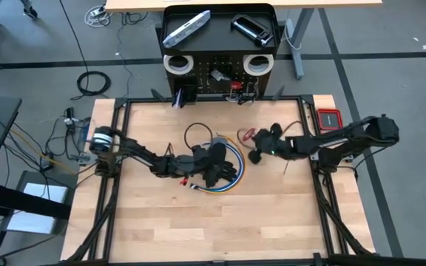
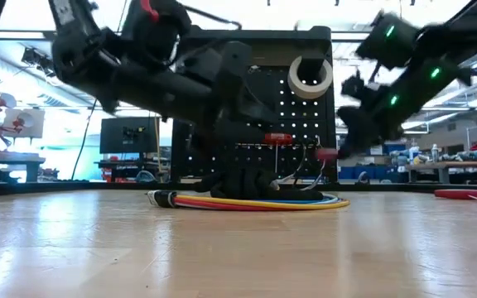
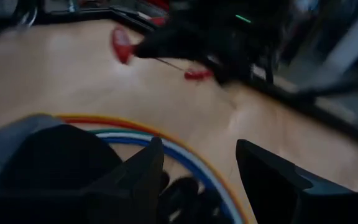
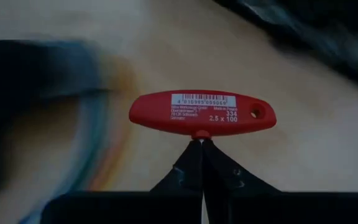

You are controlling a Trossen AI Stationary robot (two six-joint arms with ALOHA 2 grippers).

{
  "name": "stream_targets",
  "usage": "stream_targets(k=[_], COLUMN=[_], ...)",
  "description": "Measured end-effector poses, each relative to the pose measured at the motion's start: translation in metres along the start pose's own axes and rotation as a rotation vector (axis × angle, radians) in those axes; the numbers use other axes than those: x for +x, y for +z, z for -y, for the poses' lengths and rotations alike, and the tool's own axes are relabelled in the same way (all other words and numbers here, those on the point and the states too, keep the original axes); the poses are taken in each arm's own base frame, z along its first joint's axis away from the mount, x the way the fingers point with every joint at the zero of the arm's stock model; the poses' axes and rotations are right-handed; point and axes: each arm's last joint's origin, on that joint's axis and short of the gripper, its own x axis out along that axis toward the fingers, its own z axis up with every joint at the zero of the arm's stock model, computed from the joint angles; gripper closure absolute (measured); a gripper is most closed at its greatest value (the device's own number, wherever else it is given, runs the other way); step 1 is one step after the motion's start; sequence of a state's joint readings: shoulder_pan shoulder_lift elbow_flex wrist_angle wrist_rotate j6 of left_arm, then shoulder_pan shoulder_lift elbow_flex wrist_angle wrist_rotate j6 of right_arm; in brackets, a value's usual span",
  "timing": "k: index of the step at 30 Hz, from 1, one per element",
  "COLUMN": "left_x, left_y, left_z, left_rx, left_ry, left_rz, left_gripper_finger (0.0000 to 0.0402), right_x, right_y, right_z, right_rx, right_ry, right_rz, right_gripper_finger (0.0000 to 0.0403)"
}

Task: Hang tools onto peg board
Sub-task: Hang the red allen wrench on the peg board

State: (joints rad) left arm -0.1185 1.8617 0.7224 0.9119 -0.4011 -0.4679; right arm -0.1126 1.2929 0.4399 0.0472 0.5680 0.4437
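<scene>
Cables, coiled in a multicoloured ring [image 1: 224,174], lie before the peg board [image 1: 219,77]. The left gripper [image 3: 197,177] hovers over the ring, fingers spread, grasping nothing. Right of the ring, the right gripper [image 4: 201,163] pinches the shaft of a red T-handle hex key [image 4: 202,112], handle crosswise to the fingers; its shaft is hidden between them.

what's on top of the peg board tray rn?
On the peg board top tray: a silver-grey flat bar at one end and a black clamp at the other, lying apart. Nothing else shows there; the low view cannot see the top.
</scene>
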Motion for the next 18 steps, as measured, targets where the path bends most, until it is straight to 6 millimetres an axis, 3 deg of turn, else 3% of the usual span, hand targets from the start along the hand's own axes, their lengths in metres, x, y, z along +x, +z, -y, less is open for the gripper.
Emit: stream_targets(k=[5,9,14,18], left_x=[0.02,0.034,0.048,0.054], left_y=[-0.002,0.006,0.008,0.02], left_z=[-0.01,-0.013,-0.017,-0.015], left_rx=[-0.195,-0.253,-0.296,-0.343], left_ry=[-0.04,-0.116,-0.116,-0.15], left_rz=[0.082,0.084,0.025,0.049], left_gripper_finger=[0.0183,0.0165,0.0143,0.0136], right_x=[-0.025,-0.039,-0.048,-0.048], right_y=[-0.001,-0.008,-0.013,-0.018], right_z=[-0.029,-0.051,-0.069,-0.071], right_rx=[-0.349,-0.52,-0.621,-0.65], right_ry=[0.129,0.155,0.157,0.148], right_rz=[0.134,0.245,0.346,0.337], right_gripper_finger=[0.0398,0.0399,0.04,0.04])
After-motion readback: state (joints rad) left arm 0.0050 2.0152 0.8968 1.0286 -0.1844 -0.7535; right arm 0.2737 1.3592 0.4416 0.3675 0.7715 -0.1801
